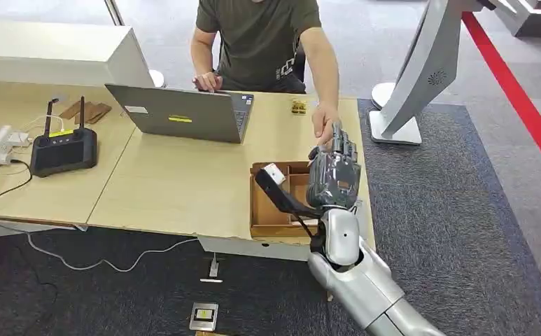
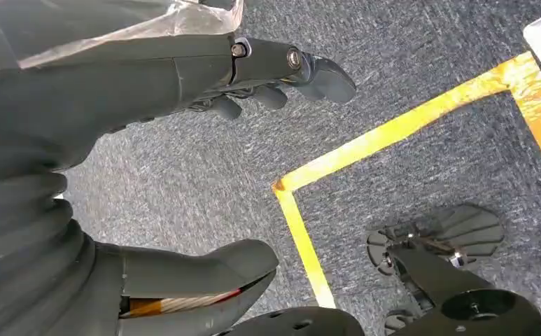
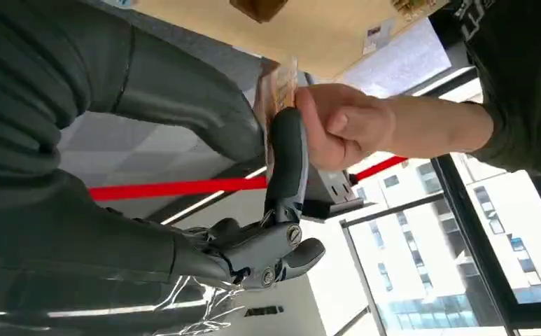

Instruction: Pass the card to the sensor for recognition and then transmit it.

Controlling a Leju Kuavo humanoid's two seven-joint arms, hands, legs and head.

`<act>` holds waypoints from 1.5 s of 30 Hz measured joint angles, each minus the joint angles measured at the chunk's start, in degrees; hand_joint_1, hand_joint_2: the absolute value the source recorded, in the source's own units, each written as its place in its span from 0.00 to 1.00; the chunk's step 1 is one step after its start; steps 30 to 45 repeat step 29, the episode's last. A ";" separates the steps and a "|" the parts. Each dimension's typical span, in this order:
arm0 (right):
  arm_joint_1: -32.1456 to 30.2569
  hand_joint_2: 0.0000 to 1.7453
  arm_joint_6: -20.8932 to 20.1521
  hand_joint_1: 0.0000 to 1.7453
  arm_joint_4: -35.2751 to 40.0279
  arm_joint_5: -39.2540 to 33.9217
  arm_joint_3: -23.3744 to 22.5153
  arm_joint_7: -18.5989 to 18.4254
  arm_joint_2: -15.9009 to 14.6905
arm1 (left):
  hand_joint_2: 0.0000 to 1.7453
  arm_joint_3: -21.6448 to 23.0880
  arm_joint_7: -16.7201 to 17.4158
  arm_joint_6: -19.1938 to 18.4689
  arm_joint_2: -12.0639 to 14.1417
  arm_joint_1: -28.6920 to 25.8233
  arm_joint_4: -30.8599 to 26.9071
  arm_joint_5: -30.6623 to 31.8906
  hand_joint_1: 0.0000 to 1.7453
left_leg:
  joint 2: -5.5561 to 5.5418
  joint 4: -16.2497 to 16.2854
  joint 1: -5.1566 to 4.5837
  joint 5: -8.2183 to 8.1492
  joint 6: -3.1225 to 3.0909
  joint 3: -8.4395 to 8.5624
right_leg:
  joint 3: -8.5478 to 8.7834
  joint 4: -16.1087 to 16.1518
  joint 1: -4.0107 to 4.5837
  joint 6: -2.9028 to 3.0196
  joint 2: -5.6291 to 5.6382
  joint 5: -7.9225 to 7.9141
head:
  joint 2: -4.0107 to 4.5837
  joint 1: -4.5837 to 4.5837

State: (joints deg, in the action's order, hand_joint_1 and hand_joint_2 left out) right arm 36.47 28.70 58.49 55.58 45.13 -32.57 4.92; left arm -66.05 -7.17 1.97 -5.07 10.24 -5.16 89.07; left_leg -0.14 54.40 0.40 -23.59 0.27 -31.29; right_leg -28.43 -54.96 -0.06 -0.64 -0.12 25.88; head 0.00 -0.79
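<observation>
Card [image 3: 280,87] count: one, pinched in our right hand [image 3: 281,182] between thumb and a finger, a person's hand [image 3: 341,126] gripping it too. Our left hand [image 2: 204,161] holds nothing, fingers apart above the carpet [image 2: 204,189].

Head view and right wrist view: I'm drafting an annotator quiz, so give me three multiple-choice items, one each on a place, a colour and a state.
1. Where is the open brown cardboard box?
A. On the floor
B. At the light wooden table's near edge
C. On the laptop

2. What colour is the floor stripe right of the table?
A. Blue
B. Green
C. Red

3. How is the thin pale card held?
A. Lying in the box
B. Lying on the table
C. Pinched by the right robot hand, with a person's hand gripping it too

B: the box sits by the table's near edge.
C: the stripe is plainly red.
C: both hands meet on the card.
</observation>
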 joint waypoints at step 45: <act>-13.91 1.00 10.88 0.00 12.23 -13.73 -16.34 34.61 -0.33 | 0.00 -1.44 -3.32 4.02 0.11 -1.45 0.00 0.00 0.00 | -0.01 0.01 0.00 -0.03 -0.02 0.02 | -0.04 0.06 -0.01 0.00 -0.02 0.01 | 0.00 0.00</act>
